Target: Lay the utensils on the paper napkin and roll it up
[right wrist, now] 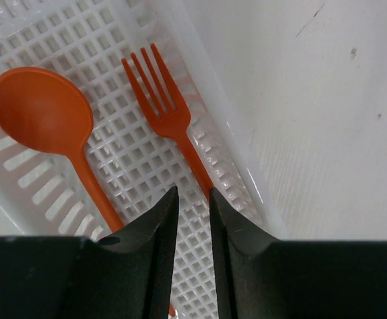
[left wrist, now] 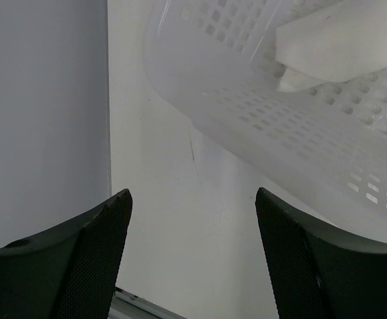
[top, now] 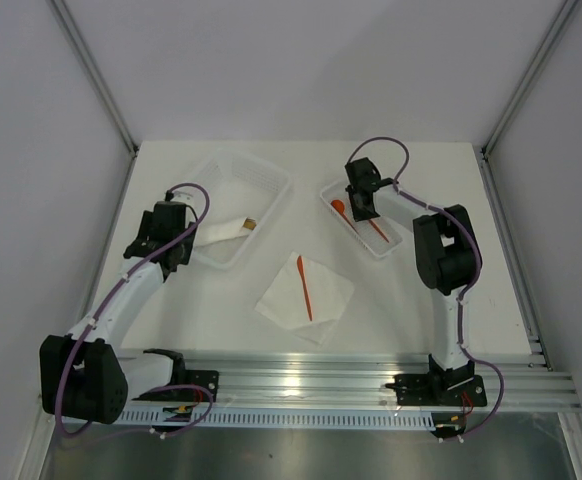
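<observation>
The paper napkin (top: 327, 297) lies flat at the table's middle with an orange knife (top: 304, 287) on it. An orange spoon (right wrist: 40, 109) and an orange fork (right wrist: 163, 106) lie in a small white mesh tray (right wrist: 200, 80) at the back right, which also shows in the top view (top: 392, 250). My right gripper (right wrist: 193, 193) hovers low over this tray. Its jaws stand a narrow gap apart with only mesh showing between them, and the fork's handle runs under the right fingertip. My left gripper (left wrist: 193, 199) is wide open and empty beside the large basket.
A large white mesh basket (top: 263, 177) stands at the back left, seen close in the left wrist view (left wrist: 300, 133). It holds white paper and a roll with a brown tip (top: 250, 225). Grey walls close in the left, right and back.
</observation>
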You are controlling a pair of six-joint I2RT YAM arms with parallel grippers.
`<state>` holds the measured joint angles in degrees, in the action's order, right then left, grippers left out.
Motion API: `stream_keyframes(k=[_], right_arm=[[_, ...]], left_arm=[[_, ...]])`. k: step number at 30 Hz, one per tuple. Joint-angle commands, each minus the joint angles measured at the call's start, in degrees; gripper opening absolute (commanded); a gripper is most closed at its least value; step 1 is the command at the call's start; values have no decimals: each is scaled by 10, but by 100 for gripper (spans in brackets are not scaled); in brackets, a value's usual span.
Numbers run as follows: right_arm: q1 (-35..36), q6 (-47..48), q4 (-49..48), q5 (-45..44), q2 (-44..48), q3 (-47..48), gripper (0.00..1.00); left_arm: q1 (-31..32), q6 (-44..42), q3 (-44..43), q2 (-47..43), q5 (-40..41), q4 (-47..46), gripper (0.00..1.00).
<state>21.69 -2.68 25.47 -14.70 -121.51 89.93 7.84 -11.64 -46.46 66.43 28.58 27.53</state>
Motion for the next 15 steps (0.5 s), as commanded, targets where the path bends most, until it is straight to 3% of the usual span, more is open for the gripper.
stream_keyframes(k=[1, 9, 15], right_arm=[[6, 19, -12, -68, -15, 26, 29], [7, 23, -15, -82, -15, 24, 31], [1, 17, -10, -46, -27, 32, 33]], left_arm=[[-4, -7, 1, 3, 11, -12, 79], [-4, -7, 3, 5, 9, -13, 79], [-4, -7, 4, 2, 7, -13, 79]])
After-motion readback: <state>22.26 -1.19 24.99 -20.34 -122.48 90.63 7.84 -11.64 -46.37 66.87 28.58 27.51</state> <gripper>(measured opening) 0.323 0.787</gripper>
